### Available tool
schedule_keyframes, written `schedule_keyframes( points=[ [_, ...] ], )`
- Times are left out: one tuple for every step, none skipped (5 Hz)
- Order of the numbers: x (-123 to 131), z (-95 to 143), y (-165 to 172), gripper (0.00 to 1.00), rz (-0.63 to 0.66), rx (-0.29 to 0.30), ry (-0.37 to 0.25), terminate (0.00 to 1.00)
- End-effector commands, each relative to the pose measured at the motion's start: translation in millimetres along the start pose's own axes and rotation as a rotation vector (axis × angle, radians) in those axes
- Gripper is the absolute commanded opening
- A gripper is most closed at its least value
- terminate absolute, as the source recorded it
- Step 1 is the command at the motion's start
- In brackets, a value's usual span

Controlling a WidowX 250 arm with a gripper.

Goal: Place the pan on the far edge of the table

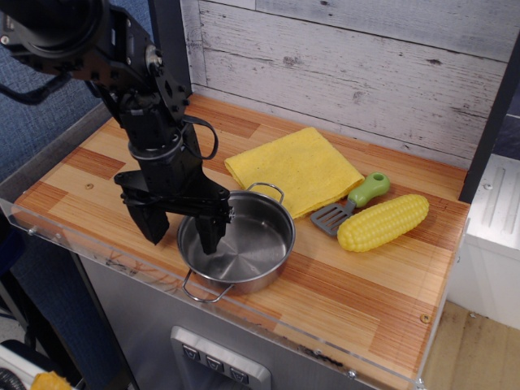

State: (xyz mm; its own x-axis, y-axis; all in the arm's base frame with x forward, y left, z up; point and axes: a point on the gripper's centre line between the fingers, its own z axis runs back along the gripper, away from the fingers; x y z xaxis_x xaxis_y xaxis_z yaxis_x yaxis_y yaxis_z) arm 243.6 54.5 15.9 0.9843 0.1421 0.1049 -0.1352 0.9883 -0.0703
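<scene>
Straddling the pan's left rim, my gripper (180, 227) has its jaws spread, one finger inside the bowl and one outside, not yet clenched. The pan (237, 241) sits at the table's (382, 284) near edge, just in front of the yellow cloth (294, 168). I judge it light, rigid and slippery, so I'd pinch the thin wall firmly.

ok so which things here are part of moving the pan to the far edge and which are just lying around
Part of the job:
pan
table
gripper, fingers open astride the pan's left rim

Lying about:
yellow cloth
corn cob
green-handled spatula
</scene>
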Motion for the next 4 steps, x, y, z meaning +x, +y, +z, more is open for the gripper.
schedule_keyframes(
  points=[
    [4.9, 14.0, -1.9, 0.0, -0.012, 0.01, -0.064, 0.0],
    [5.4, 17.8, -2.7, 0.0, -0.02, 0.007, -0.071, 0.0],
    [7.2, 18.8, -5.4, 0.0, -0.02, -0.004, -0.074, 0.0],
    [6.0, 17.1, -5.9, 0.0, -0.014, -0.006, -0.067, 0.0]
  ],
)
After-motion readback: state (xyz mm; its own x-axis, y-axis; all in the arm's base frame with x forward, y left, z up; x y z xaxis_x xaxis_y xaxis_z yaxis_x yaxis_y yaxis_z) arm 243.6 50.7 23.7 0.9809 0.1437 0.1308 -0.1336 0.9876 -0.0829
